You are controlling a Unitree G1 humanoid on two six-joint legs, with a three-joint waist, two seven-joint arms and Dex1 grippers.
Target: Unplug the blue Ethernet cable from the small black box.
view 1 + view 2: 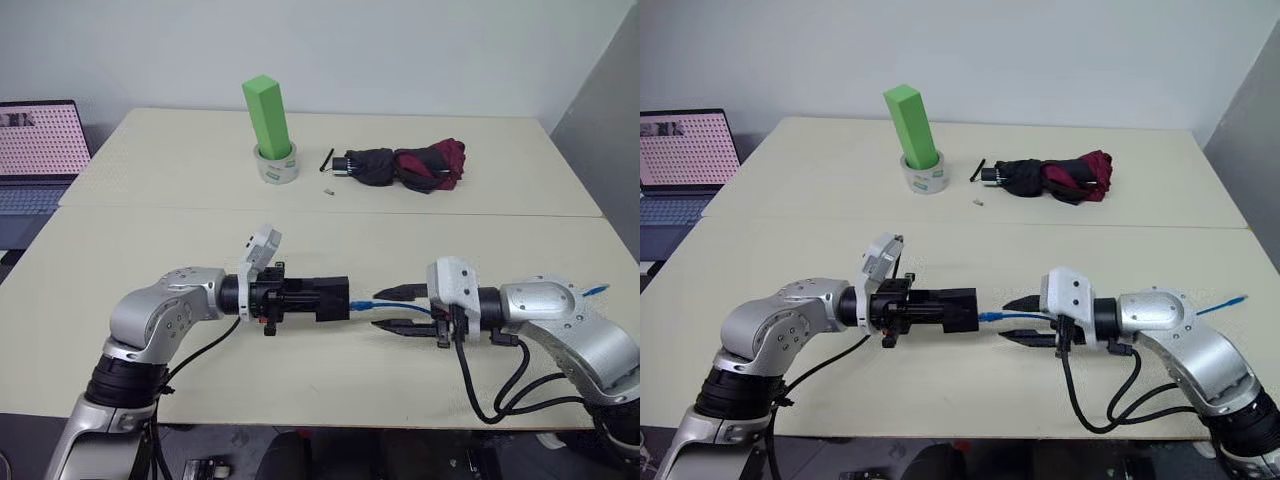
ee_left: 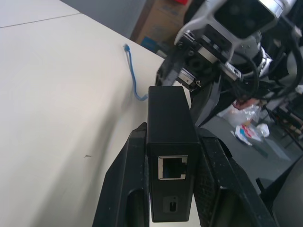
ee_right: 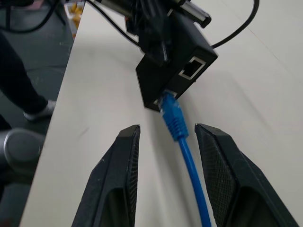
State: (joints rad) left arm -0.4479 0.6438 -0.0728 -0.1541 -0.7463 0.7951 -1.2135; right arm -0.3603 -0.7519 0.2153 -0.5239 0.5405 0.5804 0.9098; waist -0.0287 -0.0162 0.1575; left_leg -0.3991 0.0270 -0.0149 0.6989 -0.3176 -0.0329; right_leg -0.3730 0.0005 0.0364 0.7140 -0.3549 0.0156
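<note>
Two pale cream tables (image 1: 300, 225) pushed together stand before a plain white wall. At the far left edge sits an open laptop (image 1: 38, 150) with a pink screen, partly cut off. Farther along the far side a tall green block (image 1: 267, 117) stands inside a roll of white tape (image 1: 277, 165), and to its right lies a folded black-and-maroon umbrella (image 1: 410, 165).

Near the front, the left gripper (image 1: 325, 298) points right, its two black fingers clenched on the small flat black box (image 1: 318, 298), one on each long side. The left wrist view shows an empty port and a smaller slot on the box's near end; the head views do not show these.

From the box's right end comes the thin bright-blue Ethernet cable (image 3: 182, 142). The right wrist view shows its blue plug in a port at the box's lower corner, beside another empty port. I cannot tell how deep the plug sits.

The right gripper (image 1: 395, 309) points left with its fingers apart, one on each side of the cable, not touching it. The cable runs between them, hides behind the right arm, and its far end (image 1: 596, 290) pokes out at the right.
</note>
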